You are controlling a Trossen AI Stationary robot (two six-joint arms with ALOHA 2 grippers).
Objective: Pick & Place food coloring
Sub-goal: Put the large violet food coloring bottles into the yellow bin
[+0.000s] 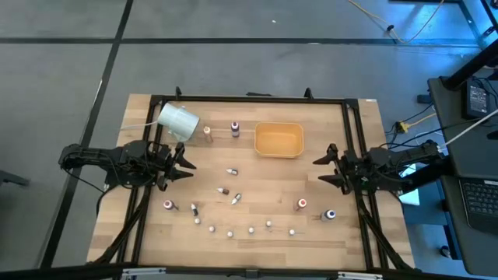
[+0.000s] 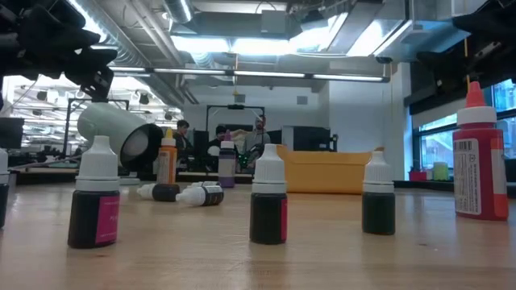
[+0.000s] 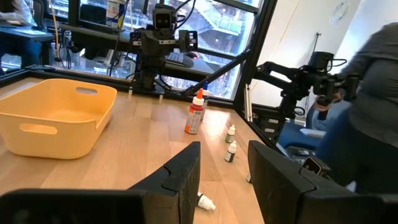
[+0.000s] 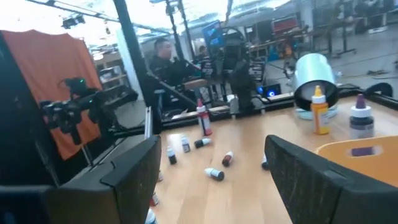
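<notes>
table [image 1: 311, 225]: pale wood, smooth | tray [image 1: 278, 140]: matt plastic | bottles [image 2: 268, 196]: glossy plastic

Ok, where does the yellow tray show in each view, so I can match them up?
High view: the tray sits toward the table's far edge, just right of centre.
Low view: the tray stands behind the bottles, right of centre.
Left wrist view: the tray is large, in the foreground.
Right wrist view: only part of the tray shows, at the frame's edge.
Shared landmark: the white cylinder, absent from the left wrist view.
</notes>
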